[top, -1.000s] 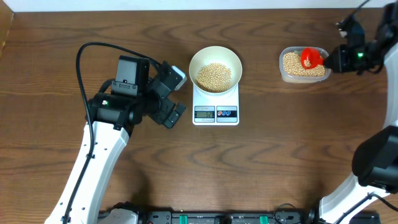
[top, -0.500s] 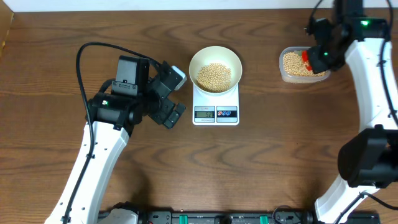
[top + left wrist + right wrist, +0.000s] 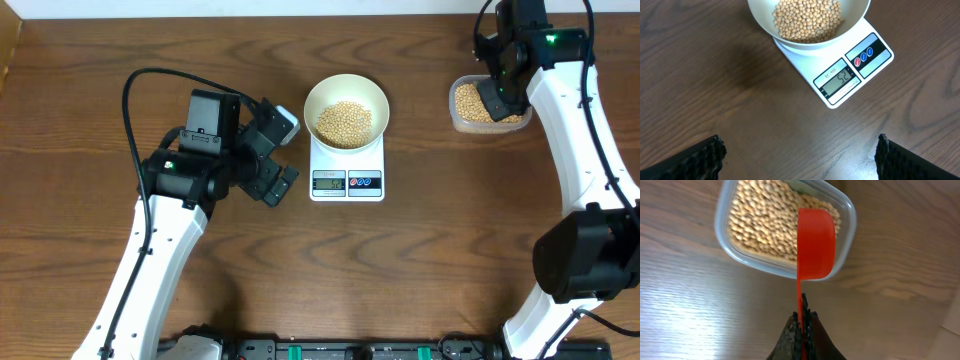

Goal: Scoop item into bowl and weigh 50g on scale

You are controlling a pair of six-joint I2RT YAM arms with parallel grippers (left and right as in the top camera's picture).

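Your wood table (image 3: 450,250): scale (image 3: 347,181) near middle, tub (image 3: 453,100) at back-right corner, left gripper (image 3: 799,152) spread, right gripper (image 3: 801,330) pinching scoop (image 3: 815,242)

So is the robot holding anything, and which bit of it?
Yes. The right end effector pinches the red scoop by the end of its thin handle, cup above the tub of beans. The left end effector is open and empty.

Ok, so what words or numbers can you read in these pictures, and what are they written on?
"52": on the grey display of the scale, left wrist view.
"SF-400", probably: tiny print just above that display.
Marks on the red button and the blue buttons: too small to read.
Overhead view: display too blurred to read.
bowl, tub, scoop: no writing seen.
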